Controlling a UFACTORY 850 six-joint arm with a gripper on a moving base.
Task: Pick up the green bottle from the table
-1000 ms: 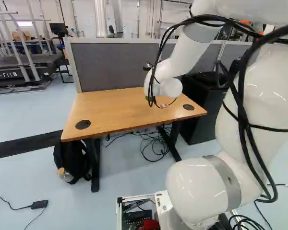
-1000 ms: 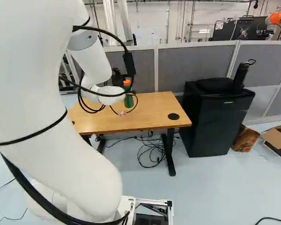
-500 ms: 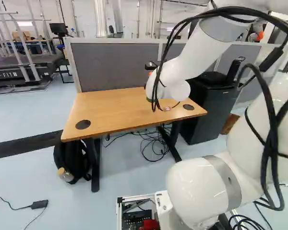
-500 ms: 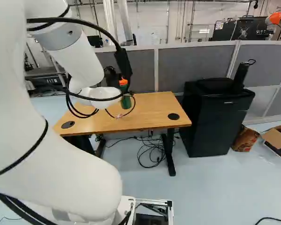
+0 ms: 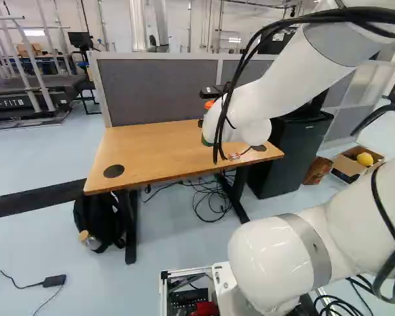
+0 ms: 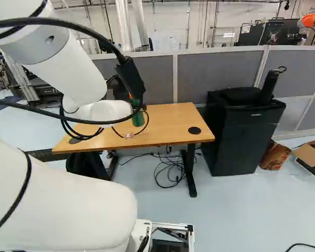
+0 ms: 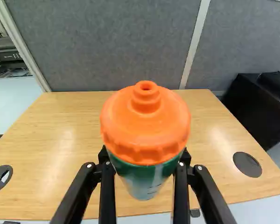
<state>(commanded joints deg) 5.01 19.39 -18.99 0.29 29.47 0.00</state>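
1. While we look across the room, a grey partition (image 5: 158, 85) stands behind everything, with a treadmill (image 5: 26, 99) well off at the left of the left base view.
2. Ahead of us, the wooden table (image 5: 148, 148) stands before that partition, two dark round grommets set in its top; loose cables (image 6: 170, 170) tangle on the floor beneath.
3. Our white arm (image 5: 283, 92) reaches out over the tabletop, its black cables looping beside the wrist.
4. Near the table's right end we see a black cabinet (image 6: 241, 142), and beyond it an open cardboard box (image 5: 349, 164) holding something yellow.
5. By a table leg slumps a black backpack (image 5: 95, 220).
6. Over the tabletop we have the green bottle (image 7: 144, 170), roughly upright, orange cap (image 7: 146, 123) towards the wrist camera; whether its base touches the wood, we cannot tell.
7. Our two black fingers (image 7: 108, 191) are clamped on it from both sides, just below the cap, standing the bottle's width apart.
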